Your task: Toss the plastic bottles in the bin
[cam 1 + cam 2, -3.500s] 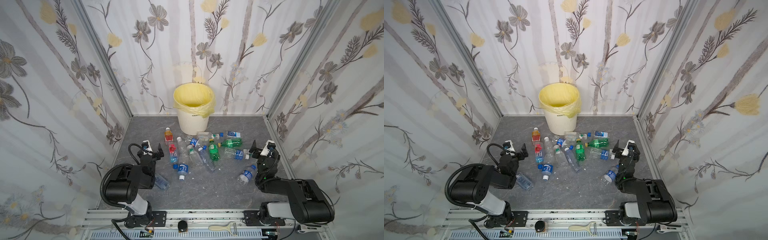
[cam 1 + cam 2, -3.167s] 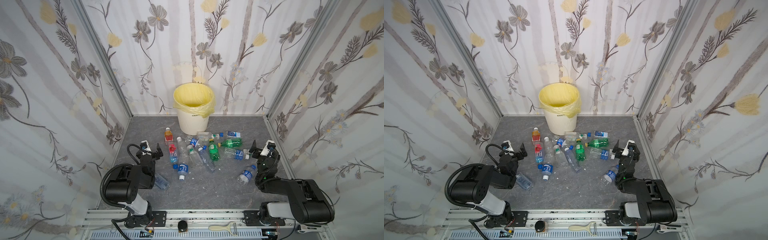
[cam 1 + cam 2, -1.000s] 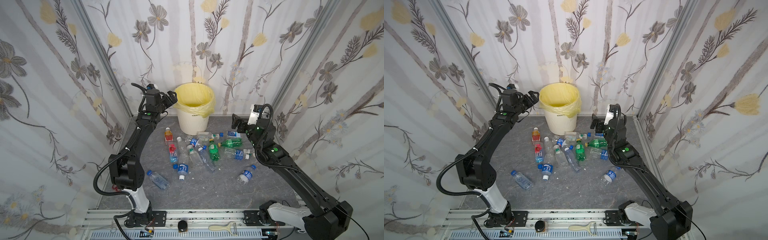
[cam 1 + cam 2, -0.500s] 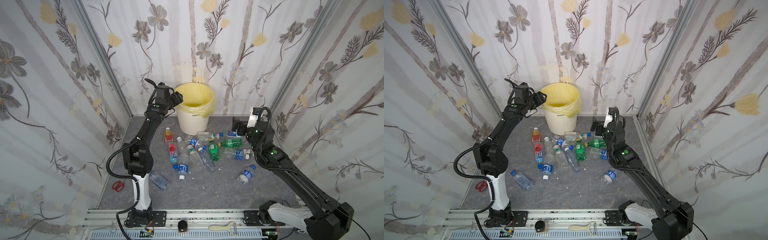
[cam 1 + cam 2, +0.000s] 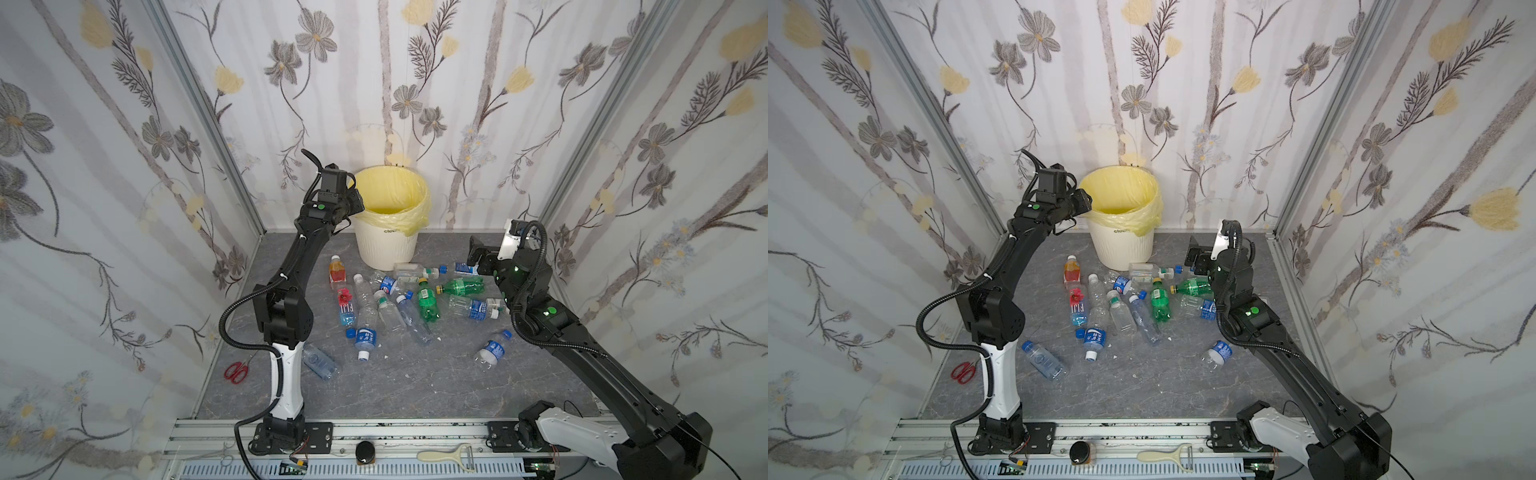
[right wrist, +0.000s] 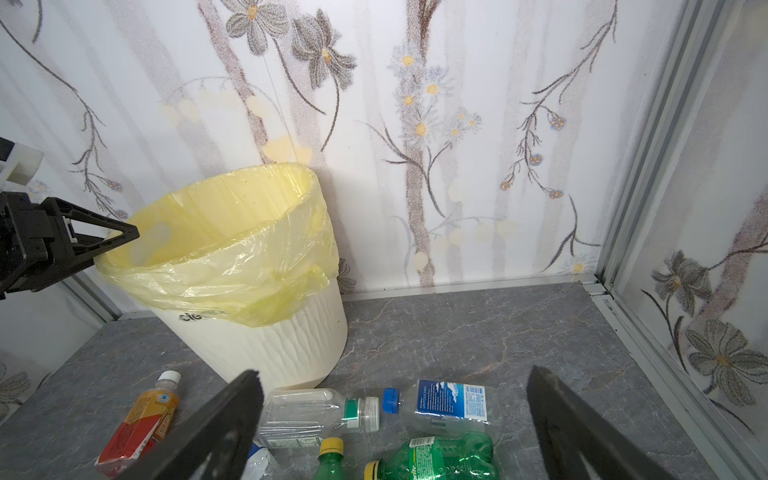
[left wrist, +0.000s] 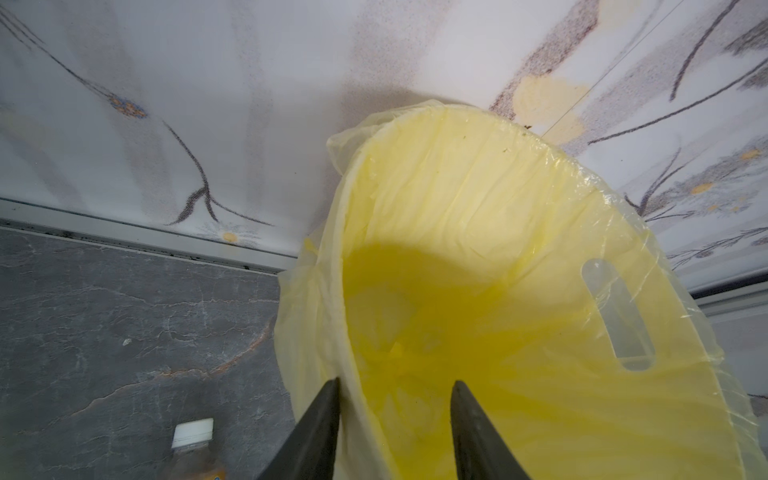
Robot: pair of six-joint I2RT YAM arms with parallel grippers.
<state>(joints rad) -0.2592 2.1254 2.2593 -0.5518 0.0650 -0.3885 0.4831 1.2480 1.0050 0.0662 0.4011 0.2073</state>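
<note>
Left hand (image 7: 395,384), arm outstretched, over the rim of the bin (image 5: 386,249), narrowly parted, empty. Right hand (image 6: 395,374) wide beside the bin. Inside, seemingly just yellow liner (image 7: 478,249).

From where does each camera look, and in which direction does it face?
Top views: high in front, facing down toward the back wall; bin, bottles, both arms.
Left wrist: over the bin's rim, facing into its yellow bag; own jaws.
Right wrist: low above bottles, facing the bin; own jaws, left arm's too.
Shared: all show the bin.
</note>
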